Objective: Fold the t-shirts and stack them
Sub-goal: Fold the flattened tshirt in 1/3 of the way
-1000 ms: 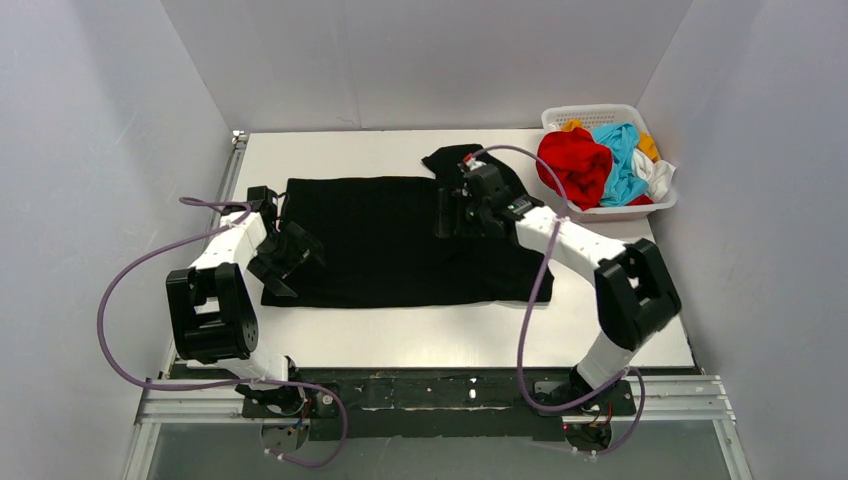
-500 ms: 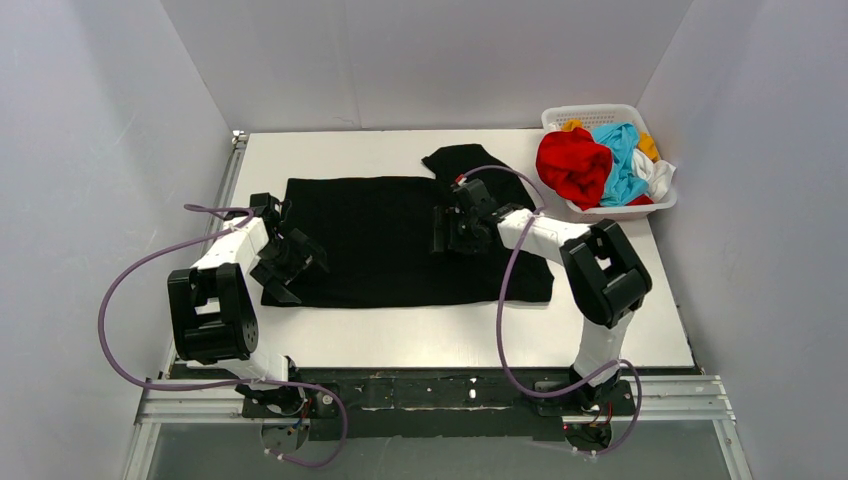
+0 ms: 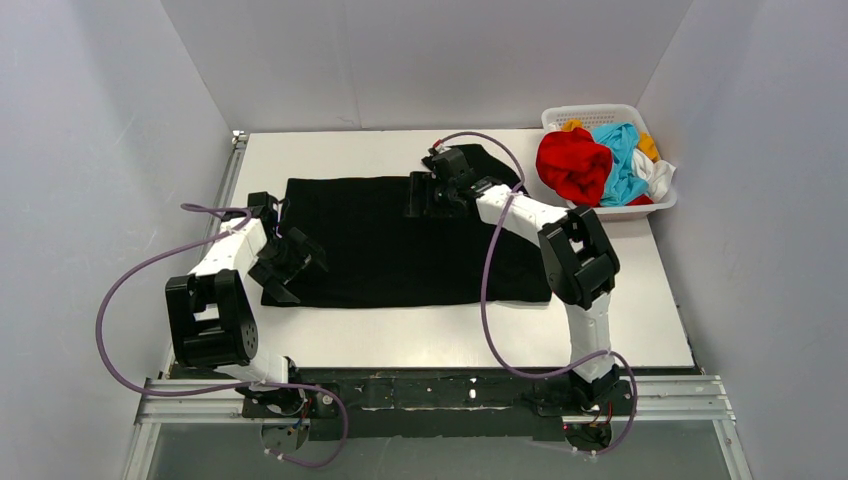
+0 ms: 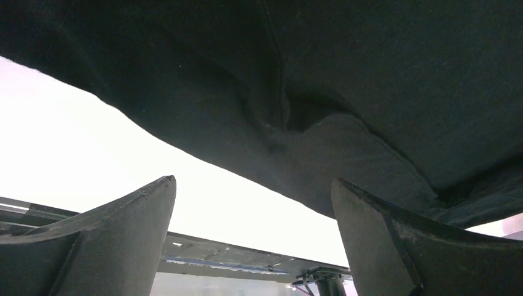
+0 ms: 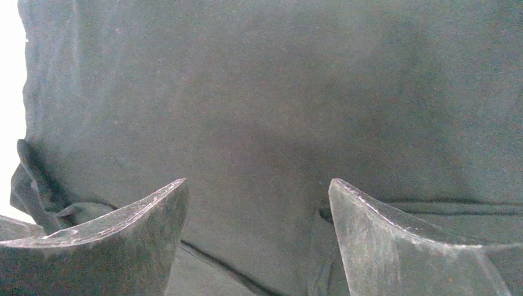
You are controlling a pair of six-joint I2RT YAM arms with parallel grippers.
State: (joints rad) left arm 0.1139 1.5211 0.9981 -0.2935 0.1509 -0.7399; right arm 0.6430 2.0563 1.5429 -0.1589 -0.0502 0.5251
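The large black t-shirt lies spread flat on the white table, one sleeve sticking out at the far right. My left gripper is open and empty over the shirt's near left corner; its wrist view shows the shirt's edge past the fingers. My right gripper is open and empty, low over the shirt's far edge near the sleeve; its wrist view shows mostly black cloth, with a strip of white table at the left edge. The red t-shirt, light blue t-shirt, white t-shirt and orange-yellow t-shirt lie crumpled in the basket.
The white lattice basket stands at the table's far right corner. Grey walls close in the table on three sides. Purple cables loop from both arms. The metal rail runs along the near edge.
My right gripper has moved from the shirt's right middle toward the far edge and leftward, still open. My left gripper has hardly moved.
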